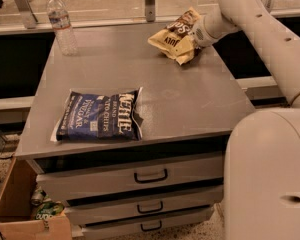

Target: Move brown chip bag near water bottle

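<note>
The brown chip bag (174, 36), dark brown on top and tan-yellow below, is at the far right of the grey table top (190, 99), tilted with its lower corner at the surface. My gripper (194, 36) is at the bag's right side and shut on it, the arm reaching in from the upper right. The water bottle (60, 24), clear with a white cap, stands upright at the far left corner of the table, well apart from the bag.
A larger dark blue Kettle chip bag (100, 116) lies flat near the table's front left. Drawers (150, 176) are below the top. A cardboard box (20, 209) stands on the floor at lower left. My white base (270, 179) fills the lower right.
</note>
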